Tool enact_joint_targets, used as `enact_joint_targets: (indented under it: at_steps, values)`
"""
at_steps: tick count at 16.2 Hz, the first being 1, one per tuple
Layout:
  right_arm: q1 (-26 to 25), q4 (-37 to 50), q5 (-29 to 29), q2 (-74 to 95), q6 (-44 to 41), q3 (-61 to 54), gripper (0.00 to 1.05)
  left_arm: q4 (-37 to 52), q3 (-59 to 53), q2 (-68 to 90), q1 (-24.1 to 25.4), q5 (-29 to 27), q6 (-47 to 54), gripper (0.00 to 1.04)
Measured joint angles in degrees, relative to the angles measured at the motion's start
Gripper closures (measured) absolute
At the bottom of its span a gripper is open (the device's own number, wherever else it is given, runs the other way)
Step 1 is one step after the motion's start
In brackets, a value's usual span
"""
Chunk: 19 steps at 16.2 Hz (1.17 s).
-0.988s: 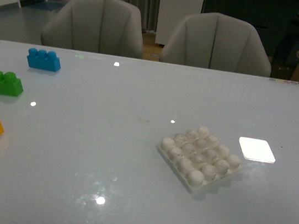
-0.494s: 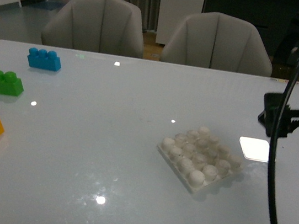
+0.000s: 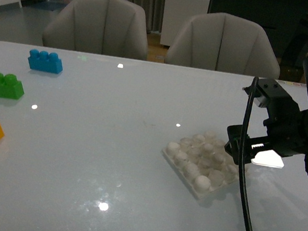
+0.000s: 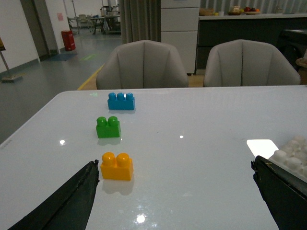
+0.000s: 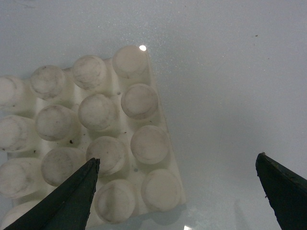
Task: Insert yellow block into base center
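The right pincer (image 3: 246, 147) hangs over the edge of the base (image 3: 192, 168), its two fingers spread wide with nothing between them. Seen from its wrist, one fingertip (image 5: 88, 168) lies over the white studs and the other over bare table (image 3: 110, 144), so the base's rim runs between them. A bright white patch (image 3: 268, 160) lies just beyond this pincer, partly hidden by it. The left pincer (image 4: 175, 164) is also spread wide and empty. The yellow block (image 4: 116, 166) sits upright on the table just ahead of one of its fingertips, ungripped; whether they touch is unclear. Beyond it, farther from that pincer, stand a green brick (image 4: 108, 127) and then a blue brick (image 4: 121, 101). The yellow block lies well apart from the right pincer and the base, whose studs are all bare.
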Motion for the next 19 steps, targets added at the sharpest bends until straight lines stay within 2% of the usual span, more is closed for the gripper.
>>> enact_joint_targets:
  at_steps: [6, 11, 12, 13, 14, 19]
  values:
    - [0.87, -1.68, -3.43, 4.35, -1.16, 3.78, 0.06, 0.0, 0.0, 0.0, 0.0, 0.0, 0.0, 0.07]
    - [1.4, -4.35, -3.5, 7.23, -0.57, 6.08, 0.06, 0.0, 0.0, 0.0, 0.0, 0.0, 0.0, 0.07]
    - [1.88, -5.18, -3.13, 7.26, 0.94, 6.43, 0.06, 0.0, 0.0, 0.0, 0.0, -0.02, 0.0, 0.07]
    - [4.68, -6.29, -2.95, 8.0, 7.65, 7.45, 0.06, 0.0, 0.0, 0.0, 0.0, 0.0, 0.0, 0.07]
    - [6.14, -6.4, -2.95, 8.41, 8.85, 8.07, 0.06, 0.0, 0.0, 0.0, 0.0, -0.02, 0.0, 0.07]
    - [7.19, -6.93, -2.89, 9.16, 10.95, 9.66, 0.06, 0.0, 0.0, 0.0, 0.0, 0.0, 0.0, 0.07]
